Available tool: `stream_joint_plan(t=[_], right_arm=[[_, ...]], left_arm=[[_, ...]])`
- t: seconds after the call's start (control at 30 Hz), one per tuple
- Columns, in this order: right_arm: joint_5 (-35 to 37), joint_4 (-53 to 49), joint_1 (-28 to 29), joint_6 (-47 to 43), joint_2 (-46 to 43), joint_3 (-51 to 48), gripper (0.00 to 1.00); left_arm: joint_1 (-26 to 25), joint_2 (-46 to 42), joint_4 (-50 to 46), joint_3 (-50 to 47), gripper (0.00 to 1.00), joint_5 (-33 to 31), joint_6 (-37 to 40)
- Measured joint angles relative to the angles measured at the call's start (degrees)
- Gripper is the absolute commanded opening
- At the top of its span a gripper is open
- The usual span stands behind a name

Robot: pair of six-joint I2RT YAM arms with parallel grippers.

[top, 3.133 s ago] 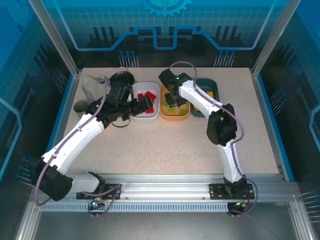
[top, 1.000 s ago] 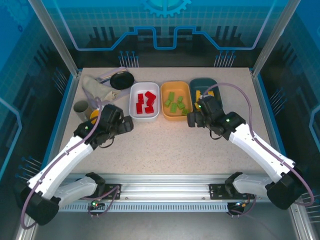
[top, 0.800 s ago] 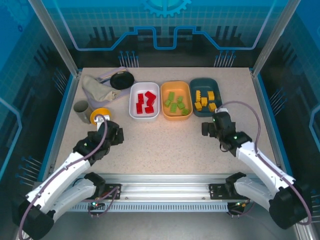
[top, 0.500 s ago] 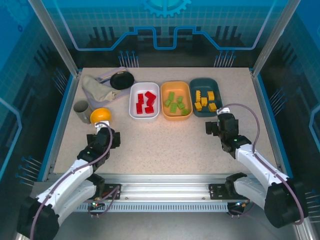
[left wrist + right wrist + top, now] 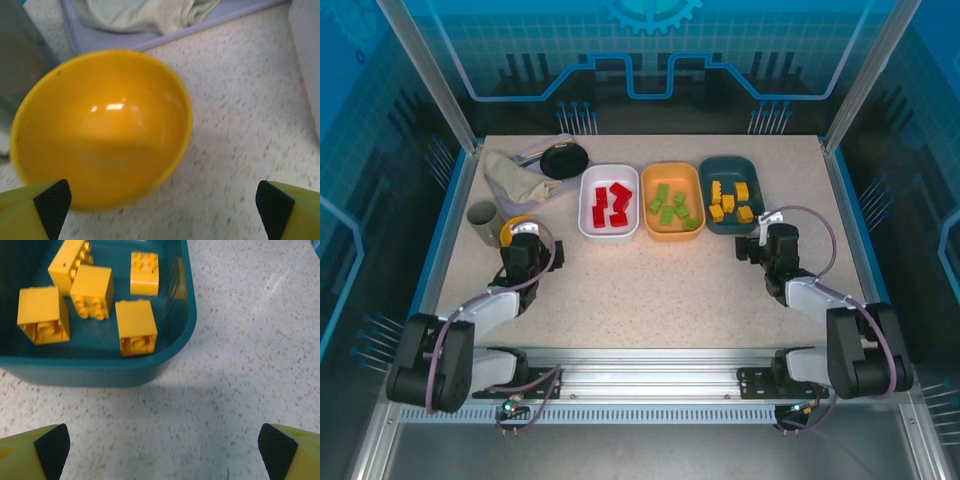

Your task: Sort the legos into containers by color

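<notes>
Three containers stand in a row at the back. The white tray (image 5: 586, 210) holds red legos (image 5: 611, 205), the orange tray (image 5: 670, 236) holds light green legos (image 5: 673, 207), and the dark teal tray (image 5: 714, 166) holds yellow legos (image 5: 730, 203). My left gripper (image 5: 523, 240) sits low on the left, open and empty (image 5: 161, 212), facing a yellow bowl. My right gripper (image 5: 765, 240) is open and empty (image 5: 164, 452) just in front of the teal tray's (image 5: 100, 371) near right corner. Several yellow legos (image 5: 135, 325) lie inside it.
The small yellow bowl (image 5: 517, 224) (image 5: 105, 130) sits right in front of my left fingers, with a grey cup (image 5: 482, 215) (image 5: 20, 65) beside it. A crumpled cloth (image 5: 510, 175) on a lavender sheet (image 5: 200, 27) and a black round object (image 5: 564, 158) lie at the back left.
Both arms have pulled back from the trays toward the near edge and folded low. Both grippers are now open and empty. The legos in the trays have not moved.
</notes>
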Motion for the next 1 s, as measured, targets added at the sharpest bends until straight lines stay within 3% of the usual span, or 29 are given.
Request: stream_joint_plan(t=[0.47, 0.6, 1.0], right_arm=[[-7.4, 15.2, -1.8, 1.0, 10.3, 1.2, 1.0], [-7.6, 19.9, -1.8, 1.0, 10.8, -0.9, 1.0], [-5.9, 21.8, -1.0, 1.0, 11.0, -1.0, 1.0]], left_arm=[[3.6, 14.5, 20.3, 2.9, 0.99, 6.1, 0.9], [3.6, 15.2, 22.1, 2.1, 0.99, 6.7, 0.9], [3.6, 15.2, 23.9, 2.1, 0.99, 7.2, 0.9]])
